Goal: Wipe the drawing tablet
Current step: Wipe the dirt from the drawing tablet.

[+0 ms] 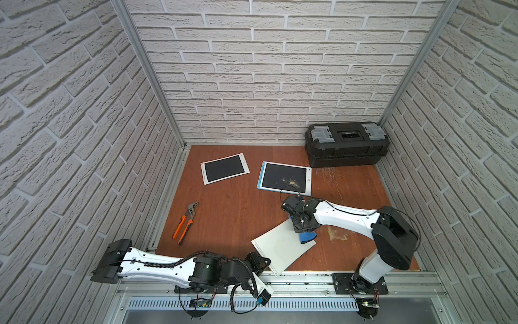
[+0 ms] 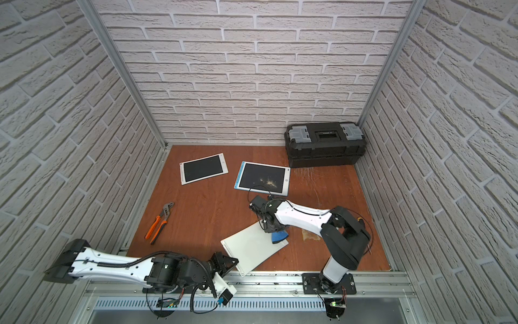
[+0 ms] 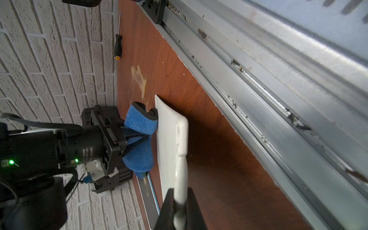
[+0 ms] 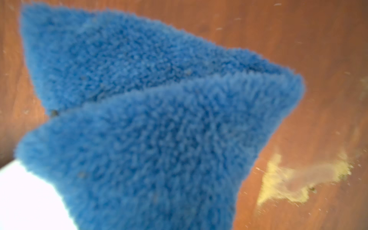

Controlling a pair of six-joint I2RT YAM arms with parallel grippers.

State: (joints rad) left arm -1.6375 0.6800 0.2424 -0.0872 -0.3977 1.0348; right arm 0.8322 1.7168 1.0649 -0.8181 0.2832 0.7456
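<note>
A drawing tablet lies tilted at the front of the table, plain white face up. My left gripper is shut on its near edge. My right gripper is shut on a blue sponge, squeezing its middle. The sponge rests against the tablet's far right corner. A blue-framed tablet with yellowish crumbs on its dark screen lies flat behind the right arm. A white-framed tablet with a dark screen lies at the back left.
A black toolbox stands in the back right corner. Orange-handled pliers lie at the left. A screwdriver lies by the right wall. A yellow dust smear marks the wood beside the sponge. A metal rail borders the front.
</note>
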